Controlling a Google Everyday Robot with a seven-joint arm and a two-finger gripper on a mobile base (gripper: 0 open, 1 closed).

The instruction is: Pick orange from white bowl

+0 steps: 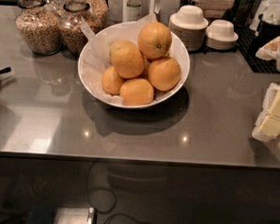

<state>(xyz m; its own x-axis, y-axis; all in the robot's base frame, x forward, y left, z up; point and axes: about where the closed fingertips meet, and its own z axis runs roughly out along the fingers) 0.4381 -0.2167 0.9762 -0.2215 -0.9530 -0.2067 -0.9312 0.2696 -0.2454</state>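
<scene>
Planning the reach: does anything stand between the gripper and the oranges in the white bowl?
Nothing visible does. The gripper is at the right edge; only counter lies between it and the white bowl holding the oranges.

No legible text on anything; jaws at the view's right edge.

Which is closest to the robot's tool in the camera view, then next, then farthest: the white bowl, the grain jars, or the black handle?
The tool is at the picture's right edge.
1. white bowl, in the middle.
2. grain jars, at the back, beyond the bowl.
3. black handle, at the opposite edge.
</scene>
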